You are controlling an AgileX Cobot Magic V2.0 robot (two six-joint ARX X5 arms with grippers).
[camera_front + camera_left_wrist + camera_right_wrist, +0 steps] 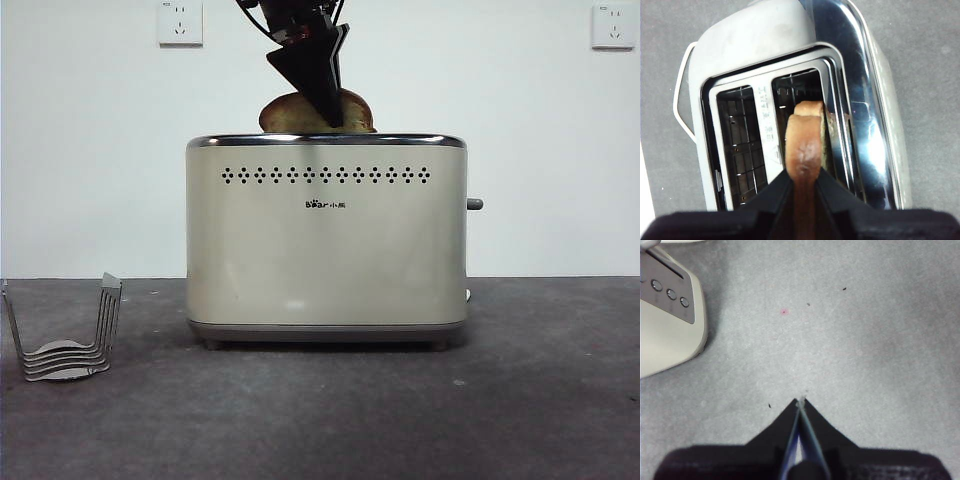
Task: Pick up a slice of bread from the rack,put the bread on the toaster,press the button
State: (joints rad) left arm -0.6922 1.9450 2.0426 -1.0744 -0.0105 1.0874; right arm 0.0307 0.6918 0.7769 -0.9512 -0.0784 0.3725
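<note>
1. The left gripper (322, 85) hung over the middle of the toaster (326, 240), coming down from the top of the front view, jaws clenched on the slice (318, 112).
2. From its wrist camera, the slice (804, 150) stood on edge between the two black jaws, crust towards the lens, right over the toaster's (740, 45) open top.
3. The bread's lower edge had entered the slot nearer the chrome side; how deep it sat I couldn't quite tell, since the crust hid the bottom.
4. The other slot beside it stood bare, wire guides showing.
5. In the front view the domed top of the slice stuck up above the chrome rim, partly behind the jaw.
6. The button (474, 204) poked out of the toaster's narrow end on the right, high up, nothing touching it.
7. The rack (66, 335) sat low on the table (320, 420) well off to the left, no bread in it.
8. The right gripper (801, 402) waited over bare table, jaws pressed together on nothing, a corner of the toaster (667, 315) off to one side in its view.
</note>
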